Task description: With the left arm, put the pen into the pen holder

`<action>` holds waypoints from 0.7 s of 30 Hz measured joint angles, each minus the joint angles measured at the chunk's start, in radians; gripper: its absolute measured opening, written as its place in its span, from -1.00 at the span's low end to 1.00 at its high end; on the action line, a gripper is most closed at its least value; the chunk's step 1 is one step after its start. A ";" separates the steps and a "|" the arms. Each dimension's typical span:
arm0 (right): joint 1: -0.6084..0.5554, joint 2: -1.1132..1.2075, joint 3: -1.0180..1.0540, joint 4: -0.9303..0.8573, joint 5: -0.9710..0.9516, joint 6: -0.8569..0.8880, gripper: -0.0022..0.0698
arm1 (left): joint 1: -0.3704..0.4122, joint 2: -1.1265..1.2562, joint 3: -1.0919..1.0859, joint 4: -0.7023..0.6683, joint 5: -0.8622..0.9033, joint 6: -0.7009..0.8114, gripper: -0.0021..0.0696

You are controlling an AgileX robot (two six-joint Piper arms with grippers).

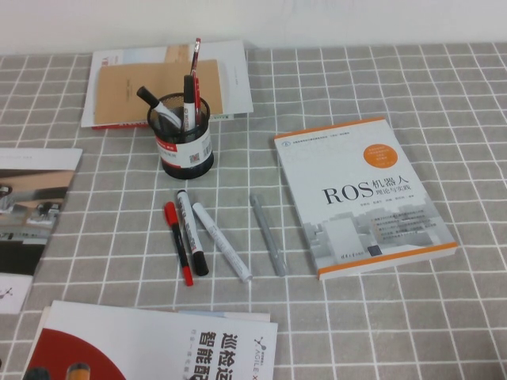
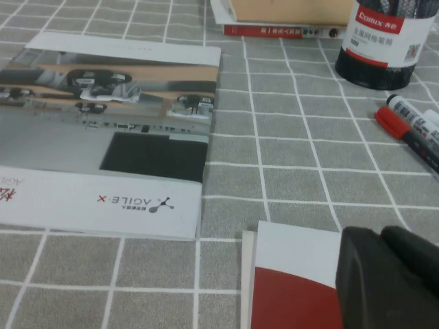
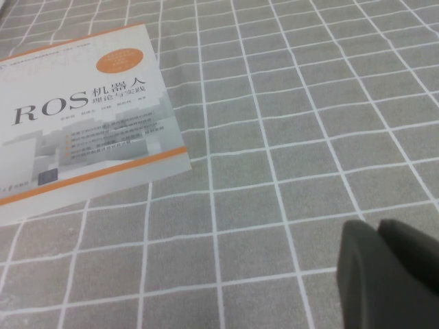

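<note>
The thin long red pen (image 1: 196,57) stands upright in the black mesh pen holder (image 1: 187,142), its top sticking out above two black-capped markers. The holder's base also shows in the left wrist view (image 2: 381,42). Neither arm shows in the high view. My left gripper (image 2: 382,238) is shut and empty, low over a red and white booklet (image 2: 291,281) near the table's front left, well apart from the holder. My right gripper (image 3: 378,227) is shut and empty over bare cloth to the right of the ROS book (image 3: 82,116).
A short thin red pen (image 1: 177,241), a black-capped marker (image 1: 191,231), a white marker (image 1: 221,241) and a grey pen (image 1: 268,234) lie in front of the holder. The ROS book (image 1: 360,194) lies right of them. Brochures (image 1: 32,210) lie left and front, papers (image 1: 158,83) behind.
</note>
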 joint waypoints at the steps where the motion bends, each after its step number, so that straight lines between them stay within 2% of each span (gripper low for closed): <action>1: 0.000 0.000 0.000 0.000 0.000 0.000 -0.98 | 0.000 0.000 0.000 0.000 0.002 0.002 -0.94; 21: 0.000 0.000 0.000 0.000 0.000 0.000 -0.98 | 0.000 -0.004 0.000 0.000 0.008 0.010 -0.94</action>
